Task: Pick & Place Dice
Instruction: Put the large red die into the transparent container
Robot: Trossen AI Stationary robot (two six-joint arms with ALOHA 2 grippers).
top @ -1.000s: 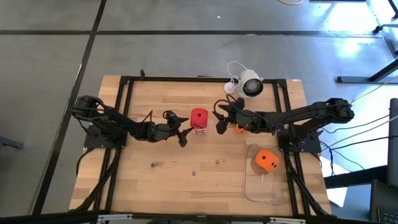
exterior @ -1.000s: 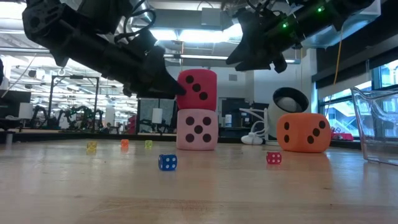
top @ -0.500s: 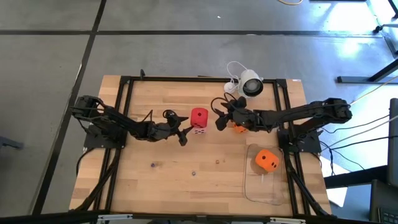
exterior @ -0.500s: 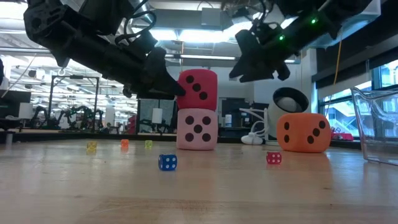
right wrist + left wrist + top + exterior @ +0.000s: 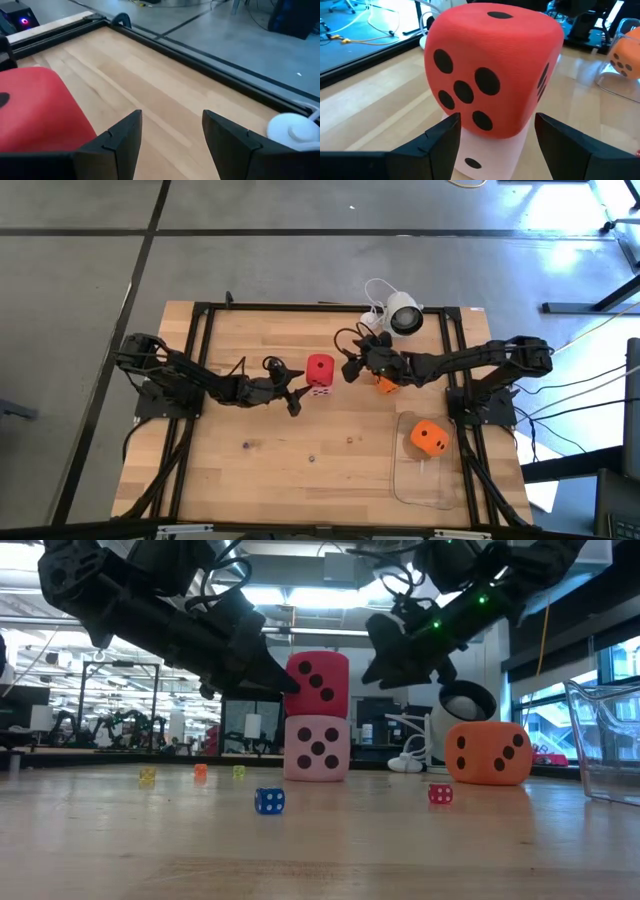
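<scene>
A soft, rounded red die (image 5: 318, 683) sits stacked on the pink die (image 5: 317, 748); both the left end effector (image 5: 296, 393) and the right end effector (image 5: 349, 367) are spread apart. An orange die (image 5: 429, 437) apparently lies inside the clear plastic bin (image 5: 405, 480).

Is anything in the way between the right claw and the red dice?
Nothing visible. The right gripper hangs open beside the red die, which sits stacked on the pale pink die, with only bare table showing between them in the high view.
</scene>
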